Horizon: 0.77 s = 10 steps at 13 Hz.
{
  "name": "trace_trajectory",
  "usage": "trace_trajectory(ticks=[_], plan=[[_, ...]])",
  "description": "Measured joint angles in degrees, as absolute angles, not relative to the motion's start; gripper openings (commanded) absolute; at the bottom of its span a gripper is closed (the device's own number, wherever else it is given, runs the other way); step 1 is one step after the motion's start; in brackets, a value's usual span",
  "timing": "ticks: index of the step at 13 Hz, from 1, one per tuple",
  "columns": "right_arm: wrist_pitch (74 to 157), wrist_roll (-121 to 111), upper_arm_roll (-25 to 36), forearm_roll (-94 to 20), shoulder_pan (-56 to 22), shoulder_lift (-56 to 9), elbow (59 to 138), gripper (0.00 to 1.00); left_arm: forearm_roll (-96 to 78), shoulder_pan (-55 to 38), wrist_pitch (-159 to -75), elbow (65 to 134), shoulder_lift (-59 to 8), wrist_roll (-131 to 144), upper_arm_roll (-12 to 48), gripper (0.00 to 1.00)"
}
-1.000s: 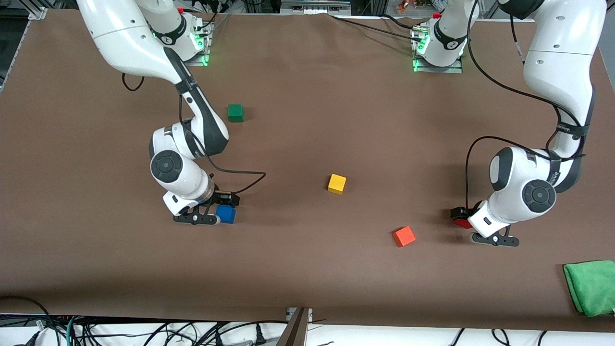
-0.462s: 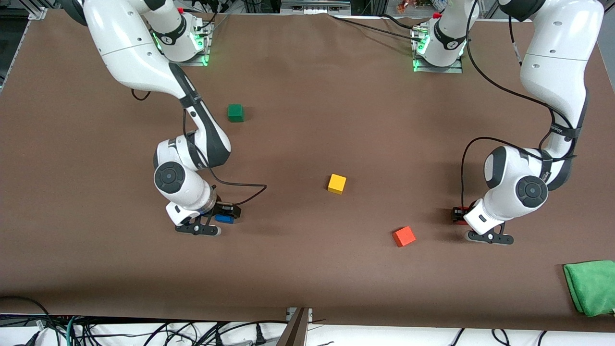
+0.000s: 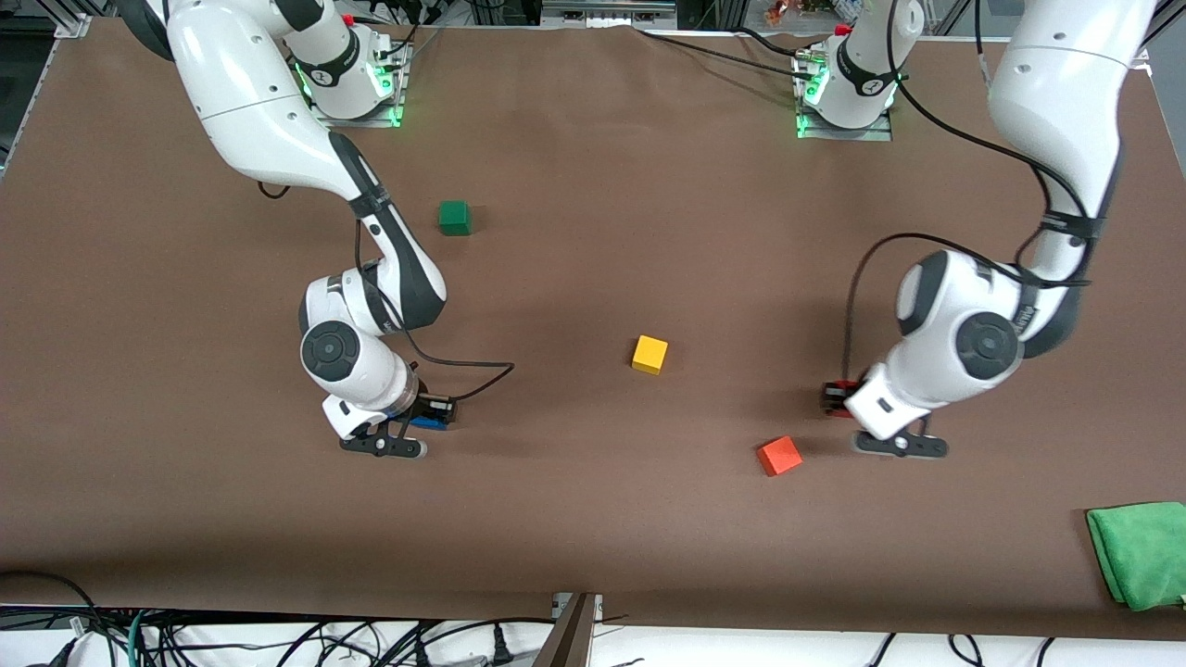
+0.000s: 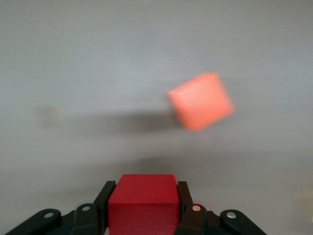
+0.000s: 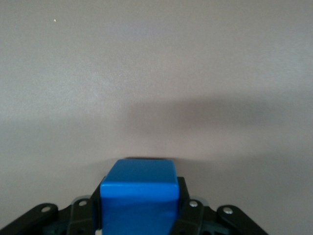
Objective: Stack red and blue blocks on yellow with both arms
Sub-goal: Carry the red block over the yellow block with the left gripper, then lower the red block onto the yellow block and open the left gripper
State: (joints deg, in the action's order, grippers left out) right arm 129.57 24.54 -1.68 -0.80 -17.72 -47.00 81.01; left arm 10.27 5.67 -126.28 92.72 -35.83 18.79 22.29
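My left gripper (image 3: 839, 400) is shut on the deep red block (image 4: 142, 203) and holds it above the table, close to the orange cube (image 3: 779, 455). In the left wrist view the gripper (image 4: 143, 190) has the red block between its fingers, with the orange cube (image 4: 201, 101) on the table ahead of it. My right gripper (image 3: 426, 415) is shut on the bright blue block (image 5: 139, 196) on the table at the right arm's end. Only a sliver of the blue block (image 3: 428, 423) shows in the front view. The yellow cube (image 3: 649, 354) sits alone mid-table between the two grippers.
A dark green cube (image 3: 454, 217) lies farther from the front camera, near the right arm's forearm. A green cloth (image 3: 1140, 553) lies at the table's near corner at the left arm's end. The brown table (image 3: 593, 519) is bare around the yellow cube.
My left arm has carried the red block toward the middle of the table, closer to the orange cube. My right gripper has lowered onto the blue block, shut on it and now hides most of it.
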Motion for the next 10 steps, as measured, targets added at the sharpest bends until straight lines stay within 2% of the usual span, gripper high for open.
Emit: trace_trajectory(ticks=[3,5,10], plan=[[115.54,24.52,-1.84,-0.8,-17.8,-46.58,70.7,0.22,10.28,-2.2,-126.3,91.95,-35.86,29.99,24.32,0.0],[109.11,24.51,-2.09,-0.8,-18.29,-45.97,65.26,0.22,10.28,-8.7,-126.31,90.93,-36.25,32.41,24.12,0.0],[108.08,24.51,-2.27,-0.79,-19.28,-46.28,63.27,0.23,15.07,-19.94,-126.52,88.58,-40.07,32.97,20.33,0.0]])
